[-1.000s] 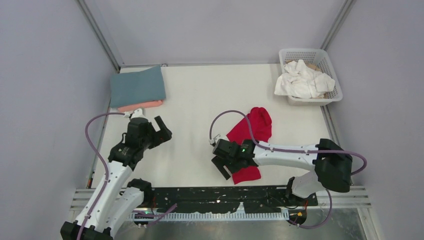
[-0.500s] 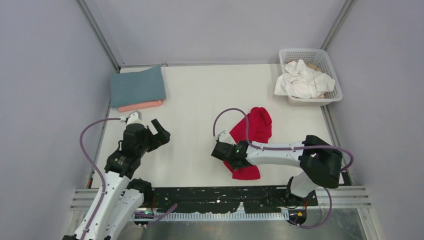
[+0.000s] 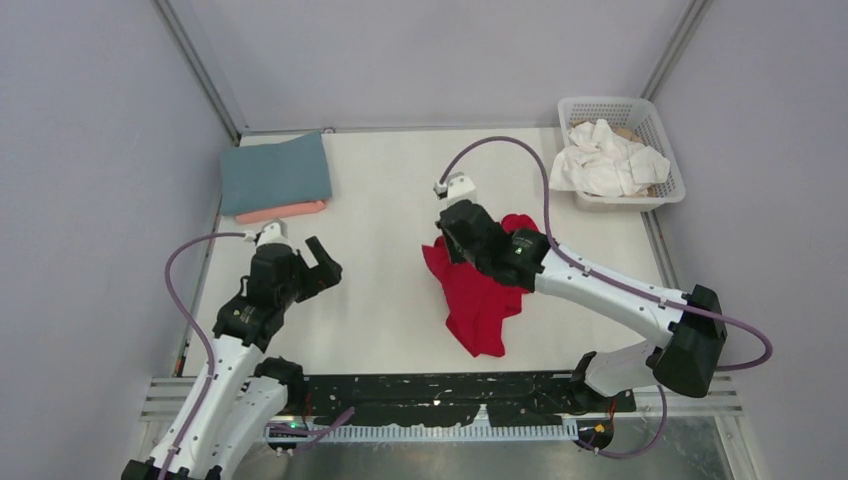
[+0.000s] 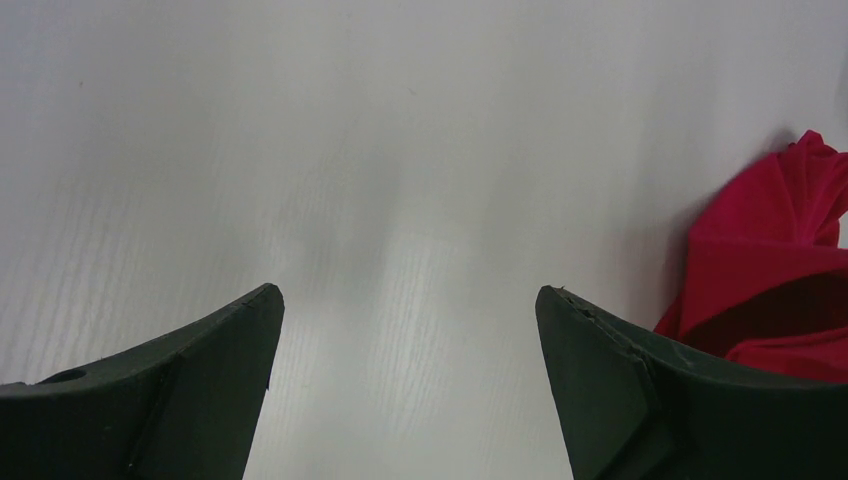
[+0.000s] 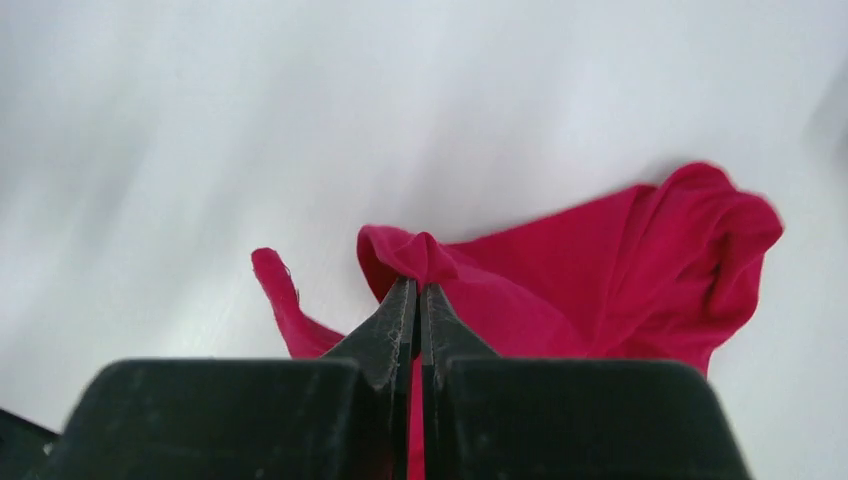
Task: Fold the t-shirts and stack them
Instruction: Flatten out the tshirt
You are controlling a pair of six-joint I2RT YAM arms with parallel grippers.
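The right arm stretches from its base out over the bench (image 3: 390,180). Its tool (image 5: 418,295) is clamped tight on a raised fold of the red t-shirt (image 3: 485,300), which lies crumpled under the wrist. Well left of the red t-shirt, the left arm stands bent at the elbow. Its tool (image 4: 407,292) is spread wide, holds nothing, and points toward that shirt.

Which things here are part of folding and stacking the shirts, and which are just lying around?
Job: red t-shirt, pinched by right hand; folded blue-grey t-shirt on salmon pink t-shirt; white t-shirts.
Lying about: basket holding the white ones; left hand, open, idle.
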